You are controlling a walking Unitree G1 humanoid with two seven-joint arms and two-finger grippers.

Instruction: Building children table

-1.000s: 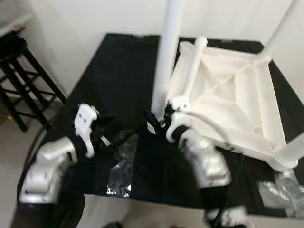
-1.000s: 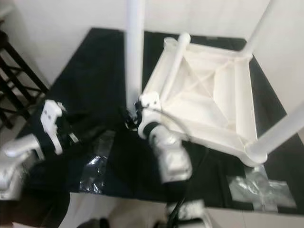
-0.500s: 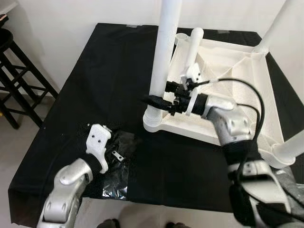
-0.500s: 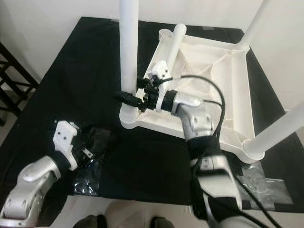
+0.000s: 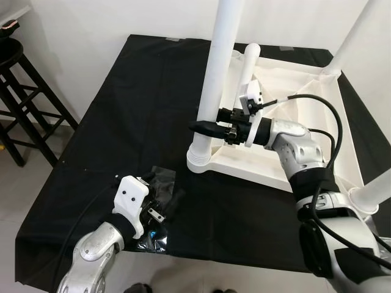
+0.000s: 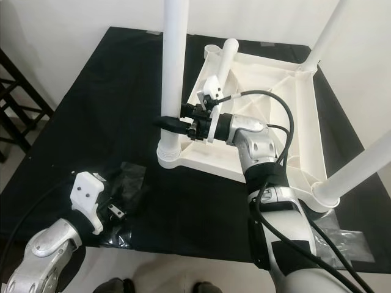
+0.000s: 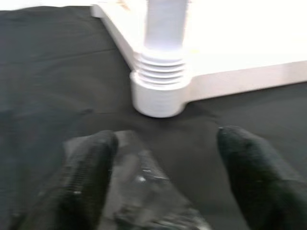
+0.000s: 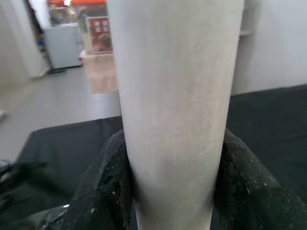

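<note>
The white children's table (image 5: 305,116) lies upside down on a black cloth. Its front-left leg (image 5: 219,73) stands upright in the corner socket (image 5: 201,160). My right gripper (image 5: 203,128) is shut on this leg a little above the socket; in the right wrist view the leg (image 8: 175,110) sits tight between both black fingers (image 8: 103,191). A loose white leg (image 5: 247,64) leans at the back-left corner. My left gripper (image 5: 162,204) hovers open over a clear plastic bag (image 5: 160,183) near the front edge, its fingers (image 7: 86,177) spread wide.
Two more legs stand upright, at the back right (image 5: 354,33) and the front right (image 5: 374,190). A black stool (image 5: 24,91) is off the left side. Another plastic bag (image 6: 342,241) lies at the front right corner.
My right gripper has gone from the socket's base up to the upright leg and shut on it. My left arm has drawn back toward the front edge. The camera has shifted.
</note>
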